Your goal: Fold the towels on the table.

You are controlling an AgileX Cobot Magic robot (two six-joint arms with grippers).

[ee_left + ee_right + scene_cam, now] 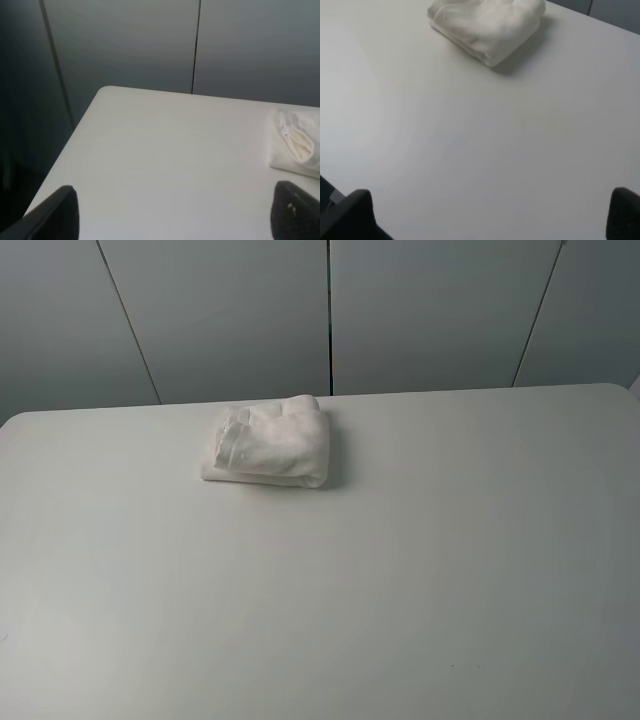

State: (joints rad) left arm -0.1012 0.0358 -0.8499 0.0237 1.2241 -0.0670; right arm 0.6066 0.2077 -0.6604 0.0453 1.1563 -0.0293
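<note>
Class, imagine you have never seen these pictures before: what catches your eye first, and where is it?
The eye goes first to the white towel, folded into a small thick bundle near the far edge of the table, a little left of the middle. The rest of the pale tabletop is bare. In the wrist views both the left gripper and the right gripper stand open, well short of the towel.
</note>
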